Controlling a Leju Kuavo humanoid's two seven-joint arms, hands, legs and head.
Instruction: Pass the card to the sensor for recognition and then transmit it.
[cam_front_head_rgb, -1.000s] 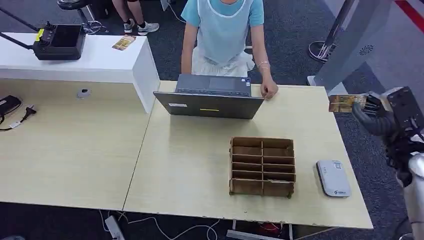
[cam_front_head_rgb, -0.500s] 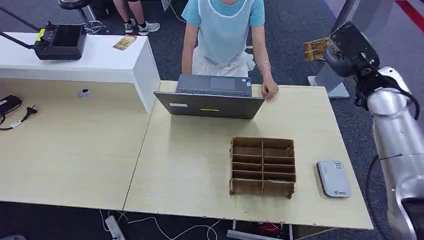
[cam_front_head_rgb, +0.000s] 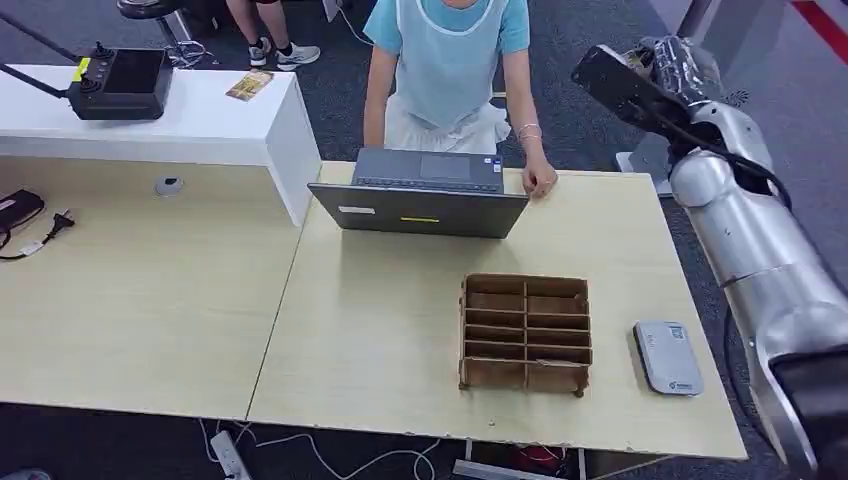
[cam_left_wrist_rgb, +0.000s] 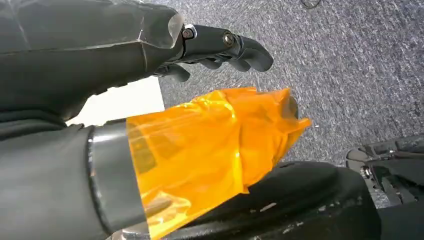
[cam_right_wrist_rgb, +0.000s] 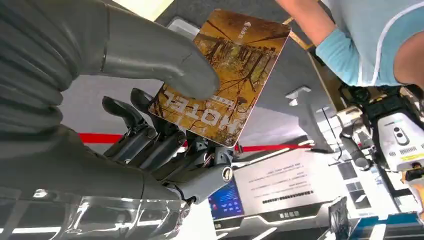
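A rectangular hotel key card printed with an amber picture of autumn trees (cam_right_wrist_rgb: 225, 75) is pinched by the right hand (cam_right_wrist_rgb: 165, 115), the thick grey thumb (cam_right_wrist_rgb: 160, 65) pressed on its printed face and the darker fingers (cam_right_wrist_rgb: 150, 140) set behind it. In the head view the right hand (cam_front_head_rgb: 655, 75) is seen raised at the end of the silver right arm (cam_front_head_rgb: 745, 245), above and beyond the far right corner of the pale wooden table (cam_front_head_rgb: 400, 330), close to a person in a light blue shirt (cam_front_head_rgb: 447, 60) who stands at the table's far edge. One of that person's hands (cam_front_head_rgb: 538, 178) is rested on the table beside an open dark grey laptop (cam_front_head_rgb: 420, 195). A small white rounded sensor box (cam_front_head_rgb: 667, 357) is seen lying flat near the table's right edge, well apart from the raised card. Just beside it a brown cardboard organiser divided into compartments (cam_front_head_rgb: 525, 333) is placed. The left hand (cam_left_wrist_rgb: 190, 60) is shown over grey carpet (cam_left_wrist_rgb: 350, 65), its dark fingers (cam_left_wrist_rgb: 235, 45) curled loosely with nothing held, the thumb wrapped in orange film (cam_left_wrist_rgb: 210, 150). A white counter (cam_front_head_rgb: 200, 125) carrying a black controller (cam_front_head_rgb: 118, 84) is seen at the far left.
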